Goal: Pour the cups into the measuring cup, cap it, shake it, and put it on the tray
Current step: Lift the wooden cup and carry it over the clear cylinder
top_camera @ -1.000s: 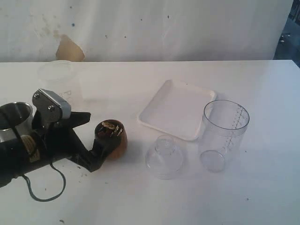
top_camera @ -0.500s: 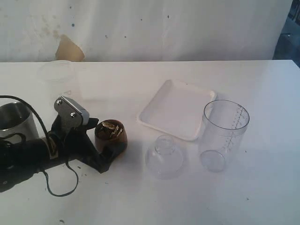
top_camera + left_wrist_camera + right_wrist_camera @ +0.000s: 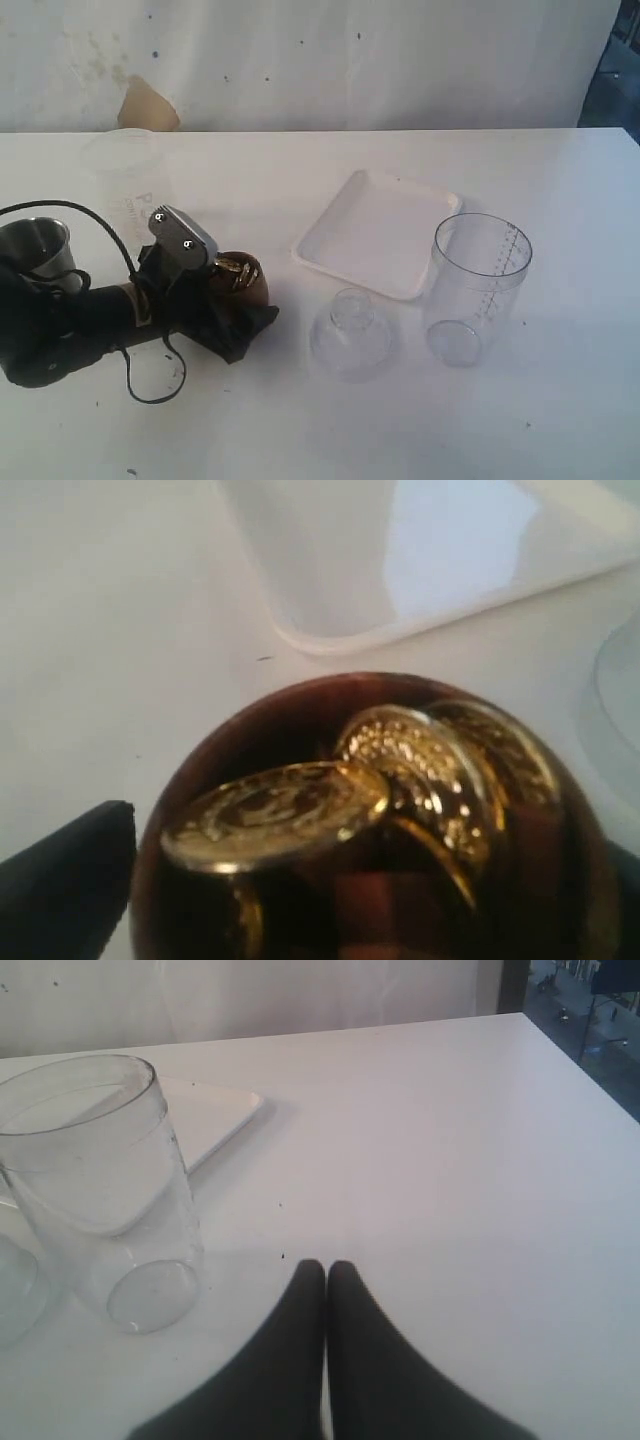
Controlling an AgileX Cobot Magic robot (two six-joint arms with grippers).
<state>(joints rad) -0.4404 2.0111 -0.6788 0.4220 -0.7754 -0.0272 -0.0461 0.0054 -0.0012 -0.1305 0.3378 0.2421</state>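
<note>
Fingers (image 3: 60, 890) of left gripper (image 3: 238, 298) spread wide, flanking brown cup (image 3: 243, 278), just right of steel tumbler (image 3: 35, 250) and frosted cup (image 3: 125, 175); no squeeze visible yet. Judged as the grasp stage of a first pour: calls for closing on the round wall, lifting level, carrying rightward past tray (image 3: 380, 235) and domed lid (image 3: 350, 335) to measuring cup (image 3: 478, 290), then tipping over its rim. Looks glossy, dark, squat, smooth, loaded with gold coins (image 3: 270, 815) lying askew; probably slippery, so worth a firm, centred grip. Stands upright on table (image 3: 300, 420), near tray's left corner. Farther right, beside clear, empty measuring cup: right gripper (image 3: 326, 1270) pressed fully together, holding nothing.
</note>
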